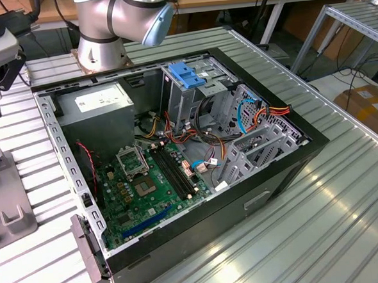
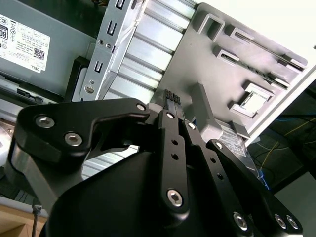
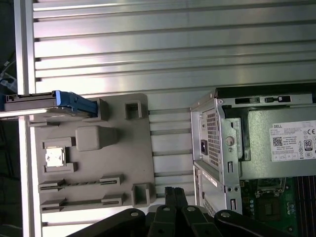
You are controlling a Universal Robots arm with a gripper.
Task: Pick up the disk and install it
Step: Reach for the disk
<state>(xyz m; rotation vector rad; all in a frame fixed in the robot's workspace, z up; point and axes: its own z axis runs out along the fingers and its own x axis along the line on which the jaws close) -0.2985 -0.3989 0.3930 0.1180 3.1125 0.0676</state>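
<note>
One gripper (image 2: 171, 96) appears in the second wrist view with its two black fingers pressed together at the tips; nothing sits between them. It hangs over the edge of a grey fixture tray (image 3: 133, 148), on the side facing the open computer case (image 1: 208, 240); tray and case rest near each other on a ribbed aluminium table (image 1: 323, 236).

The disk (image 3: 49, 104) shows in the first wrist view at the opposite end of the tray, seen edge-on; its grey metal body carries a bright blue rail, and one end reaches past the tray's border. Gripper and disk are well apart, with the tray's raised blocks and slots between them.

In the exterior view the case lies on its side with the cover off; the green motherboard (image 1: 141, 196) faces up; the grey power supply (image 1: 97, 108) sits in the corner nearest the arm (image 1: 114, 21); a blue bracket (image 1: 186, 74) tops the drive bay (image 1: 196, 102); the arm's base stands at the far side of the case.
</note>
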